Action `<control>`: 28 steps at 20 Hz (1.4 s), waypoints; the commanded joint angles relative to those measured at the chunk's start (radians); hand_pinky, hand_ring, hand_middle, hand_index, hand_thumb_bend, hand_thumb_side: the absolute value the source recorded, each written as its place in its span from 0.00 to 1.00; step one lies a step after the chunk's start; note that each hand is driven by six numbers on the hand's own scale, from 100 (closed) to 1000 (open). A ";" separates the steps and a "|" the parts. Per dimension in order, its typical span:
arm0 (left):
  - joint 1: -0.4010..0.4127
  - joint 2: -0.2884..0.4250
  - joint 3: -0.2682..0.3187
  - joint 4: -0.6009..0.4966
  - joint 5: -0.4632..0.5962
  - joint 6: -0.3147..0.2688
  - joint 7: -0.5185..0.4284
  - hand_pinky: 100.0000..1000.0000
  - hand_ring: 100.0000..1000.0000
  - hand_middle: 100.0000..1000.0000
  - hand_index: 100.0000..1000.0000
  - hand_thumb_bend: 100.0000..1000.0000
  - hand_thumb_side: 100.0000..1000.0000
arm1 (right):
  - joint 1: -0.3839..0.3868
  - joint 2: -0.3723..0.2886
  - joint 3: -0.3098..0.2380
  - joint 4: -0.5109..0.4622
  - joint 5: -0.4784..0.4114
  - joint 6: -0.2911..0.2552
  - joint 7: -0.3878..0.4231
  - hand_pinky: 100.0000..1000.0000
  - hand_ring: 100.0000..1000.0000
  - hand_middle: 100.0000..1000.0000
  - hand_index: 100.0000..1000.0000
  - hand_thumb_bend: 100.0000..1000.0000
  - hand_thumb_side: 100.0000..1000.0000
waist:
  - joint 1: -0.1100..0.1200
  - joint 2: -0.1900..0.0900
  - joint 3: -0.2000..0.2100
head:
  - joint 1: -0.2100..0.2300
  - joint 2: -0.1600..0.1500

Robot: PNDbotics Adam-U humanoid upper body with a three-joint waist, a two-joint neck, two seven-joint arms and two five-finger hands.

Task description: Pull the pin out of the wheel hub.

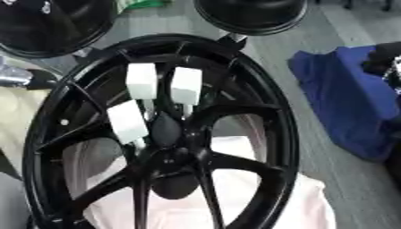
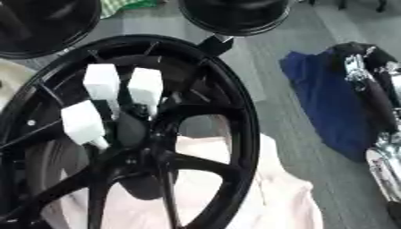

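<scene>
Black hub (image 1: 168, 147) lies flat on a pale cloth (image 1: 258, 192), three white pins (image 1: 186, 85) standing near its centre. Right arm (image 2: 376, 98) at three o'clock; left gripper at the left edge.

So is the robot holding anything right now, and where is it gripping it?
Nothing that I can see. The three white pins stand untouched in the wheel, and both arms show, off beside it.

- Both eye views look steeply down from the robot's head, close onto the black wheel hub (image 1: 160, 134).
- They share the hub and the blue cloth (image 1: 344, 103).
- The right eye view sits slightly further right, showing more of the right arm (image 2: 376, 103).
</scene>
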 commanded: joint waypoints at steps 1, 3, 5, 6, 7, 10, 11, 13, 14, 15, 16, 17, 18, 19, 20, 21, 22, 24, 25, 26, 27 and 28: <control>-0.036 -0.006 -0.009 0.011 -0.008 0.022 0.005 0.87 0.73 0.69 0.83 0.41 0.52 | -0.008 -0.032 -0.004 -0.019 -0.003 0.002 0.001 0.73 0.62 0.56 0.63 0.00 0.55 | -0.001 -0.029 -0.002 | 0.002 -0.004; -0.053 -0.023 -0.017 0.023 -0.013 0.044 0.017 0.87 0.73 0.69 0.83 0.42 0.52 | -0.009 -0.032 -0.003 -0.019 -0.004 0.003 0.002 0.73 0.62 0.56 0.63 0.00 0.55 | 0.001 -0.030 -0.003 | 0.004 -0.003; -0.069 -0.040 -0.026 0.033 -0.016 0.062 0.023 0.87 0.73 0.69 0.83 0.43 0.53 | -0.010 -0.032 -0.002 -0.019 -0.005 0.004 0.003 0.73 0.62 0.56 0.63 0.00 0.55 | 0.002 -0.030 -0.004 | 0.005 -0.003; -0.076 -0.048 -0.030 0.038 -0.014 0.070 0.024 0.88 0.73 0.69 0.83 0.44 0.53 | -0.011 -0.032 -0.002 -0.019 -0.005 0.005 0.003 0.73 0.62 0.56 0.63 0.00 0.55 | 0.003 -0.031 -0.005 | 0.006 -0.003; -0.082 -0.056 -0.034 0.043 -0.012 0.078 0.025 0.88 0.73 0.70 0.84 0.45 0.53 | -0.012 -0.032 -0.001 -0.019 -0.006 0.005 0.003 0.73 0.62 0.56 0.63 0.00 0.55 | 0.004 -0.031 -0.005 | 0.007 -0.004; -0.098 -0.079 -0.042 0.065 -0.010 0.102 0.035 0.89 0.74 0.70 0.85 0.48 0.51 | -0.014 -0.032 0.000 -0.019 -0.007 0.005 0.004 0.73 0.62 0.56 0.63 0.00 0.55 | 0.005 -0.031 -0.009 | 0.009 -0.005; -0.102 -0.085 -0.044 0.072 -0.010 0.109 0.039 0.89 0.74 0.70 0.86 0.49 0.51 | -0.014 -0.031 0.000 -0.019 -0.007 0.006 0.004 0.73 0.62 0.56 0.63 0.00 0.55 | 0.005 -0.031 -0.011 | 0.010 -0.005; -0.106 -0.094 -0.049 0.083 -0.007 0.121 0.044 0.89 0.74 0.70 0.86 0.50 0.51 | -0.015 -0.030 0.000 -0.019 -0.008 0.006 0.004 0.73 0.62 0.56 0.63 0.00 0.55 | 0.006 -0.030 -0.013 | 0.011 -0.006; -0.108 -0.098 -0.051 0.087 -0.006 0.127 0.045 0.89 0.74 0.70 0.87 0.50 0.51 | -0.015 -0.030 0.000 -0.019 -0.008 0.006 0.004 0.73 0.62 0.56 0.63 0.00 0.55 | 0.006 -0.030 -0.014 | 0.012 -0.006; -0.109 -0.102 -0.053 0.091 -0.003 0.133 0.044 0.89 0.74 0.70 0.87 0.51 0.52 | -0.015 -0.030 0.000 -0.019 -0.008 0.007 0.004 0.73 0.62 0.56 0.63 0.00 0.55 | 0.006 -0.029 -0.015 | 0.012 -0.006; -0.112 -0.105 -0.055 0.094 0.002 0.139 0.042 0.90 0.74 0.70 0.87 0.52 0.53 | -0.016 -0.029 0.001 -0.019 -0.009 0.007 0.004 0.73 0.62 0.56 0.63 0.00 0.55 | 0.006 -0.029 -0.016 | 0.013 -0.005; -0.114 -0.109 -0.056 0.096 0.008 0.145 0.038 0.90 0.75 0.71 0.88 0.54 0.52 | -0.016 -0.029 0.001 -0.019 -0.009 0.007 0.004 0.73 0.62 0.56 0.63 0.00 0.55 | 0.007 -0.028 -0.016 | 0.014 -0.006; -0.117 -0.111 -0.058 0.097 0.014 0.149 0.033 0.90 0.75 0.71 0.88 0.55 0.52 | -0.017 -0.029 0.002 -0.019 -0.009 0.008 0.004 0.73 0.62 0.56 0.63 0.00 0.55 | 0.007 -0.028 -0.016 | 0.014 -0.005; -0.119 -0.113 -0.059 0.096 0.018 0.151 0.027 0.90 0.75 0.71 0.88 0.57 0.52 | -0.016 -0.028 0.002 -0.019 -0.009 0.008 0.004 0.73 0.62 0.56 0.63 0.00 0.55 | 0.007 -0.028 -0.016 | 0.015 -0.005; -0.120 -0.114 -0.059 0.095 0.022 0.153 0.021 0.90 0.76 0.72 0.88 0.58 0.52 | -0.016 -0.028 0.002 -0.019 -0.010 0.009 0.004 0.73 0.62 0.56 0.63 0.00 0.55 | 0.007 -0.028 -0.016 | 0.015 -0.004; -0.121 -0.114 -0.059 0.094 0.025 0.156 0.015 0.91 0.76 0.72 0.88 0.60 0.52 | -0.016 -0.027 0.003 -0.019 -0.010 0.010 0.004 0.73 0.62 0.56 0.63 0.00 0.55 | 0.007 -0.027 -0.016 | 0.015 -0.004; -0.121 -0.115 -0.058 0.094 0.030 0.158 0.009 0.91 0.76 0.72 0.88 0.60 0.52 | -0.016 -0.027 0.003 -0.019 -0.010 0.011 0.004 0.73 0.62 0.56 0.63 0.00 0.55 | 0.007 -0.027 -0.016 | 0.015 -0.004; -0.122 -0.115 -0.058 0.093 0.039 0.161 -0.005 0.91 0.76 0.72 0.87 0.62 0.52 | -0.016 -0.026 0.004 -0.019 -0.011 0.013 0.003 0.73 0.62 0.56 0.63 0.00 0.56 | 0.007 -0.027 -0.016 | 0.015 -0.003; -0.123 -0.116 -0.057 0.091 0.044 0.163 -0.013 0.91 0.76 0.72 0.87 0.62 0.51 | -0.016 -0.026 0.004 -0.019 -0.011 0.013 0.003 0.73 0.62 0.56 0.63 0.00 0.56 | 0.007 -0.027 -0.016 | 0.016 -0.002; -0.125 -0.117 -0.056 0.090 0.048 0.165 -0.020 0.91 0.76 0.71 0.87 0.62 0.51 | -0.016 -0.026 0.004 -0.019 -0.011 0.013 0.003 0.73 0.62 0.56 0.63 0.00 0.56 | 0.007 -0.028 -0.016 | 0.016 -0.001; -0.127 -0.118 -0.055 0.088 0.054 0.167 -0.025 0.91 0.76 0.71 0.87 0.63 0.51 | -0.017 -0.026 0.005 -0.019 -0.012 0.014 0.003 0.73 0.62 0.56 0.63 0.00 0.56 | 0.007 -0.028 -0.016 | 0.017 -0.001; -0.129 -0.119 -0.054 0.086 0.059 0.168 -0.030 0.91 0.76 0.71 0.87 0.63 0.51 | -0.017 -0.026 0.005 -0.019 -0.012 0.014 0.003 0.73 0.62 0.56 0.63 0.00 0.56 | 0.007 -0.028 -0.016 | 0.017 0.000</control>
